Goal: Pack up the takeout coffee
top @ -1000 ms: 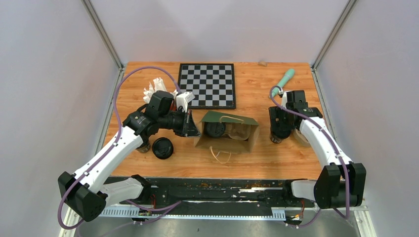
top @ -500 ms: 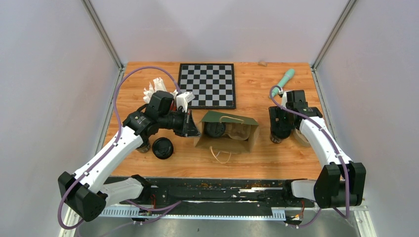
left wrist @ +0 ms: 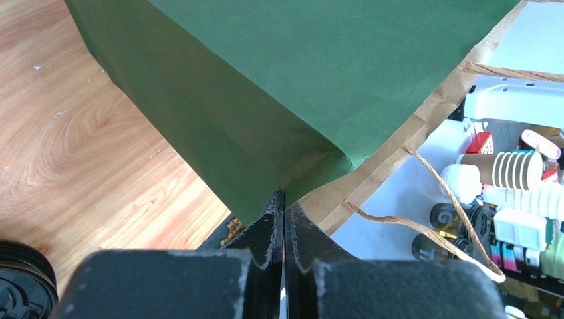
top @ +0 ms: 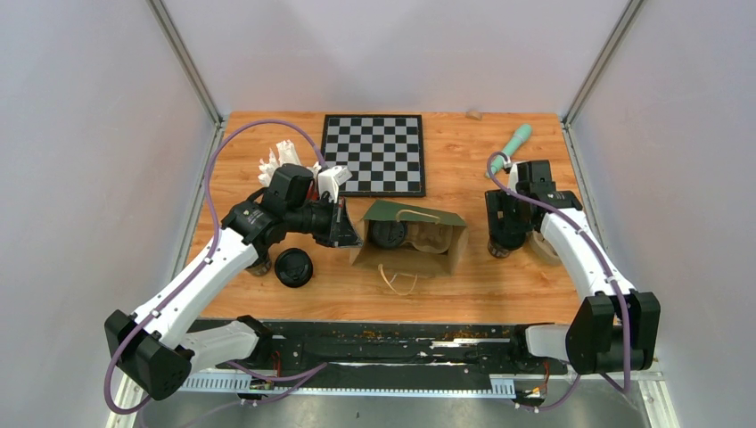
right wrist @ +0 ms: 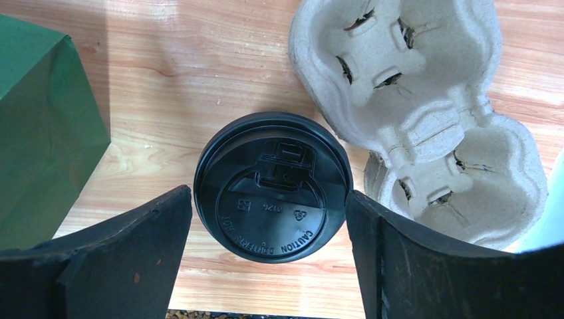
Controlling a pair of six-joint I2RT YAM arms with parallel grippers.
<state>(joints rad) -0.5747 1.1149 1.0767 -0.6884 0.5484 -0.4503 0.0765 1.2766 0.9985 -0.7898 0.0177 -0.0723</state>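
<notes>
Pickup step: your left gripper point(left wrist: 284, 199) pinched the green paper bag point(left wrist: 299, 80) by its rim; right gripper point(right wrist: 269, 196) gaped around the round black-lidded coffee cup point(right wrist: 273, 183), closing likely next.

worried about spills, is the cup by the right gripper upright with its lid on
Upright, lid on: the right wrist view looks straight down on the coffee cup, its round black lid seated flat.

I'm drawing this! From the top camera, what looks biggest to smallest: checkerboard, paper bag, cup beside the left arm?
Tied for biggest: checkerboard and paper bag, too alike to rank.
Smallest: cup, clearly.
</notes>
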